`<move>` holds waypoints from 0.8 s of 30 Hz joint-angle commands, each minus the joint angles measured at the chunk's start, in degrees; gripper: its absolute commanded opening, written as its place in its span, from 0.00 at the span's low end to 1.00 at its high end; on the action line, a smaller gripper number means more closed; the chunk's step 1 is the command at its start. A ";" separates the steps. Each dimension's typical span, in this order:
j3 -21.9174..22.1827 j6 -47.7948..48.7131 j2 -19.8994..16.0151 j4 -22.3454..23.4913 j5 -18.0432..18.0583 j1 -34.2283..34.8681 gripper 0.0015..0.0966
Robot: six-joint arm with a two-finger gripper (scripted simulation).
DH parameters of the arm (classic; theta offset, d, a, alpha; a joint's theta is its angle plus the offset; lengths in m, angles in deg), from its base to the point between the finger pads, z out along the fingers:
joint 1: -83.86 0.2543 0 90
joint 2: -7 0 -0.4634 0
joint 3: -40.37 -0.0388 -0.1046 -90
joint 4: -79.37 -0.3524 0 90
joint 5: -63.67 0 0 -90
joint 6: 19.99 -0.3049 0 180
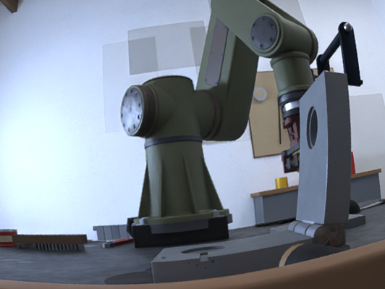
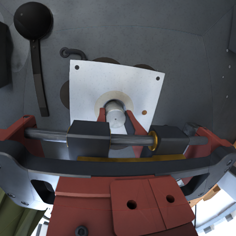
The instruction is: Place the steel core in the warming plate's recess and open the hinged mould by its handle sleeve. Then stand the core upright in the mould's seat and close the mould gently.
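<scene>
The steel core (image 2: pixel 115 117) stands in the round recess of the white warming plate (image 2: pixel 115 87), seen end-on from the wrist camera. My gripper (image 2: pixel 115 117) is closed on the core, with a red finger on either side of it. The hinged mould stands open at the front of the table. Its lid (image 1: pixel 324 148) is raised nearly upright, with the dark handle sleeve (image 1: pixel 348 53) at its top. The mould's base (image 1: pixel 222 255) lies flat, and its round seat (image 1: pixel 202 249) is empty. From the side camera the lid hides most of my gripper (image 1: pixel 290 159).
The raised mould lid stands just in front of my wrist. A black ladle (image 2: pixel 33 22) lies left of the plate. A wire brush (image 1: pixel 51 241) and a tape roll (image 1: pixel 5 237) lie far left on the table. A low bench (image 1: pixel 318 195) stands at the back.
</scene>
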 commanded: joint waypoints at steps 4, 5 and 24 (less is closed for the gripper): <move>0.17 0.00 0.86 0.00 -0.92 0.00 0.00; 0.22 0.00 1.10 0.00 -1.19 0.00 0.00; 0.84 0.00 4.03 0.00 -4.77 0.00 0.00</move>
